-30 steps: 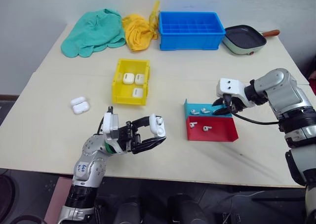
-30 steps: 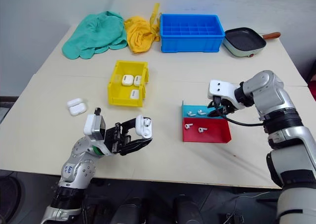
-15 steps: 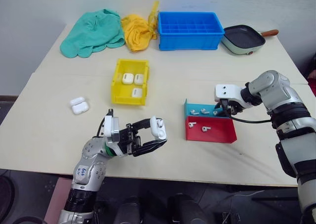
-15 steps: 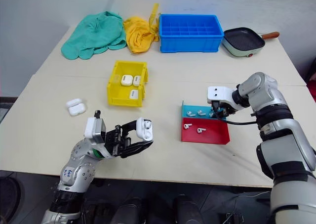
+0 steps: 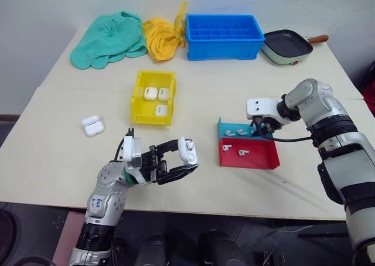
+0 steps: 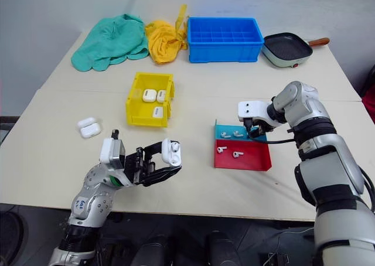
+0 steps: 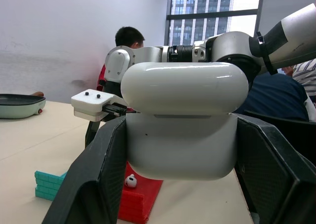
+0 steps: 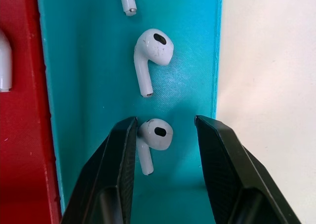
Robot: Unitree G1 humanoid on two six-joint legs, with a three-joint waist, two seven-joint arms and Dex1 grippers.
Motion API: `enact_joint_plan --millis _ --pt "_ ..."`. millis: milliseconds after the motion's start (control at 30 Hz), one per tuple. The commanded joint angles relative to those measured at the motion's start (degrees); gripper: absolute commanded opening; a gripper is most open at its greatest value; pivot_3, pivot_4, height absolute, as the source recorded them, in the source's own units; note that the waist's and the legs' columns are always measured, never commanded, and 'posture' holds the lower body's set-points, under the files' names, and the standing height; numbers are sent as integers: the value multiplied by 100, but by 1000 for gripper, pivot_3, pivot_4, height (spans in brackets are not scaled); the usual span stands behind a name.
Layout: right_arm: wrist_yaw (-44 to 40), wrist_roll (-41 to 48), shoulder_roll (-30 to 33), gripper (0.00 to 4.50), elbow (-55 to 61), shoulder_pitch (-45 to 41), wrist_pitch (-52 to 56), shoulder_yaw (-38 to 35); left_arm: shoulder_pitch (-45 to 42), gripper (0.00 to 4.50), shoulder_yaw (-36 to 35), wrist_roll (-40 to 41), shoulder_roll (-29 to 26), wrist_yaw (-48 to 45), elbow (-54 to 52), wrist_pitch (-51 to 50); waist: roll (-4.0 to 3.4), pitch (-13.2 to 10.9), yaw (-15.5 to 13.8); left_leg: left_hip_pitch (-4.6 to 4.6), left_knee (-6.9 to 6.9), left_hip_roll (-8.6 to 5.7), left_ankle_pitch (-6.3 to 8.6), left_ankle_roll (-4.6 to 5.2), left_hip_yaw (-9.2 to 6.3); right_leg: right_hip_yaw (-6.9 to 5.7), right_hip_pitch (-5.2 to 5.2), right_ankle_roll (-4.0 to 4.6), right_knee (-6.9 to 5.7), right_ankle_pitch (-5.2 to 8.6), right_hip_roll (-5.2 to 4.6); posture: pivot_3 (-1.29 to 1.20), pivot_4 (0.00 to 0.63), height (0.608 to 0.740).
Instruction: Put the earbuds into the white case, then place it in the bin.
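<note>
My left gripper (image 5: 186, 158) is shut on the white case (image 5: 188, 150) and holds it above the table's front edge. The case (image 7: 182, 120) sits between both black fingers (image 7: 94, 184). My right gripper (image 5: 258, 130) points down into the teal tray (image 5: 224, 128). It is open there, with one of the earbuds (image 8: 157, 133) lying between its fingers (image 8: 118, 165). A second earbud (image 8: 150, 51) lies just beyond it. Two more earbuds (image 5: 227, 148) lie in the red tray (image 5: 261, 157). The yellow bin (image 5: 138, 96) holds three white cases.
An open white case (image 5: 92, 125) lies on the table left of the bin. Along the back edge are a green cloth (image 5: 108, 38), a yellow cloth (image 5: 161, 37), a blue crate (image 5: 222, 36) and a pan (image 5: 287, 46). People sit in the background of the left wrist view.
My right gripper has swung left over the teal tray and tipped further downward. The left gripper and its case have kept still.
</note>
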State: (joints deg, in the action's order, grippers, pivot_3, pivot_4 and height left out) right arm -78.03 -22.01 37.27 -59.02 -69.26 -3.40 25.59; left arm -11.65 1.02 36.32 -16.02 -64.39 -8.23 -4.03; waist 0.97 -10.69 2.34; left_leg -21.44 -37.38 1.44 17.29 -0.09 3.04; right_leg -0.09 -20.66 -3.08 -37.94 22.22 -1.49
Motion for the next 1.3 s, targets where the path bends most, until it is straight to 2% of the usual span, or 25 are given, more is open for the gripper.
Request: enact_joint_plan --millis 33,600,1200,1300 --pt "-90 -114 -17 1844 -42 9 86 52 -20 2809 -65 45 -28 16 -137 78 0 0 -1 0 0 0 0 0 0 0 0 0 0 0 0 0 150 740" --pt "-241 -159 217 1844 37 173 633 -34 -34 2809 -27 13 -22 35 -128 110 0 0 -45 1 -4 -1 1 0 -4 -5 6 0 1 0 -2 0 150 740" --pt "-281 -40 54 1844 16 211 890 -121 -15 2809 -43 30 -49 28 -133 116 0 0 -44 3 -4 -1 1 0 -6 -6 7 0 0 0 -1 0 150 740" --pt "-289 -31 45 1186 39 228 894 -133 -11 2809 -36 34 -48 30 -139 110 0 0 -36 3 -4 0 1 0 -6 -7 8 0 0 0 -1 0 150 740"
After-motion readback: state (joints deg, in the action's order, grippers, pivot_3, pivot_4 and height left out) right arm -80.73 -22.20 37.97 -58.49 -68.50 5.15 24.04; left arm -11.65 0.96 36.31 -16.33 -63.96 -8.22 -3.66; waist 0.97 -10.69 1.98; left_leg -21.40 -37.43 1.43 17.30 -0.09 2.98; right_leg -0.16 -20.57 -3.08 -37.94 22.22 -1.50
